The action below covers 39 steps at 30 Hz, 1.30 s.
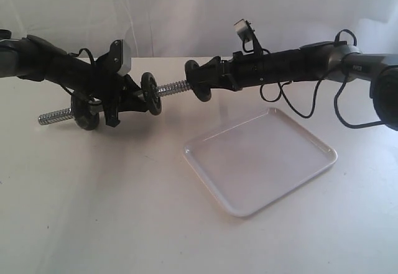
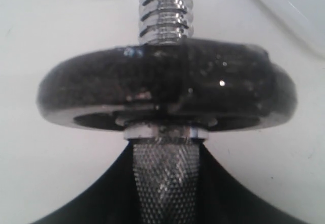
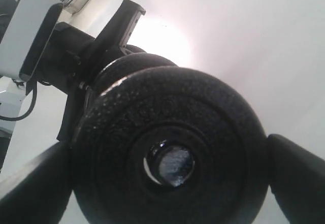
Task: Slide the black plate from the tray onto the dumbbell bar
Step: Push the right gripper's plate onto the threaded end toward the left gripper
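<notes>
Right claw (image 1: 208, 78) clamped across rim of black plate (image 3: 203, 112), held in air at threaded tip of dumbbell bar (image 1: 174, 88), well off tray (image 1: 261, 162). Left claw (image 1: 119, 106) closed on bar's knurled middle. Risk imo: plate goes on tilted, hole edge catches threads, jams or twists bar in left claw. Plate: matte, pebbly, raised ring round hole, bar tip showing through.

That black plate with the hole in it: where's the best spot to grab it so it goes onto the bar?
Grip the black plate by its rim, with fingers on two opposite edges, coming from the face turned away from the dumbbell bar. That leaves the centre hole free for the threaded end. The right gripper holds it this way now.
</notes>
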### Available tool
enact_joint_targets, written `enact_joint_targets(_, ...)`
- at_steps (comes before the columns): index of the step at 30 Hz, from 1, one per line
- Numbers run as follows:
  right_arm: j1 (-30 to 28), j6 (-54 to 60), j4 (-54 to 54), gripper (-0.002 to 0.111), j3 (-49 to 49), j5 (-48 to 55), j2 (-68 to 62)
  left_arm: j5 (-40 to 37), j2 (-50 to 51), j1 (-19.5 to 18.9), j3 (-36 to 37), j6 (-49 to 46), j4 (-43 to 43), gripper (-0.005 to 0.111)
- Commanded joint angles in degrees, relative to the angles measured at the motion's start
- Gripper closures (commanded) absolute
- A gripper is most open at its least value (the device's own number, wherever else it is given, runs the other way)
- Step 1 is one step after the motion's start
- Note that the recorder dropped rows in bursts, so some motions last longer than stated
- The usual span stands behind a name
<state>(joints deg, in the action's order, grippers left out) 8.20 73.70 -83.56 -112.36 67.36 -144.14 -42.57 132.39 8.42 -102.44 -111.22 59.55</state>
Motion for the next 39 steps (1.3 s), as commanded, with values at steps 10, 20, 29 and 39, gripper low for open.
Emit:
enact_joint_targets(10, 1.43, 0.59, -6.52, 0.108, -0.17, 2.61, -0.28, -4.47, -6.42, 0.12, -0.94, 0.84, 12.36, 0.107)
enact_joint_targets(20, 3.15, 1.06, -7.49, 0.108, -0.17, 2.61, -0.28, -5.35, -6.42, 0.12, -0.94, 0.45, 14.35, 0.107)
enact_joint_targets(29, 3.86, 1.69, -7.28, 0.108, -0.17, 2.61, -0.28, -7.01, -6.42, 0.12, -0.94, 0.20, 15.95, 0.107)
enact_joint_targets(39, 0.97, 6.08, -2.40, 0.108, -0.17, 2.61, -0.28, -8.68, -6.42, 0.12, -0.94, 0.10, 16.20, 0.107)
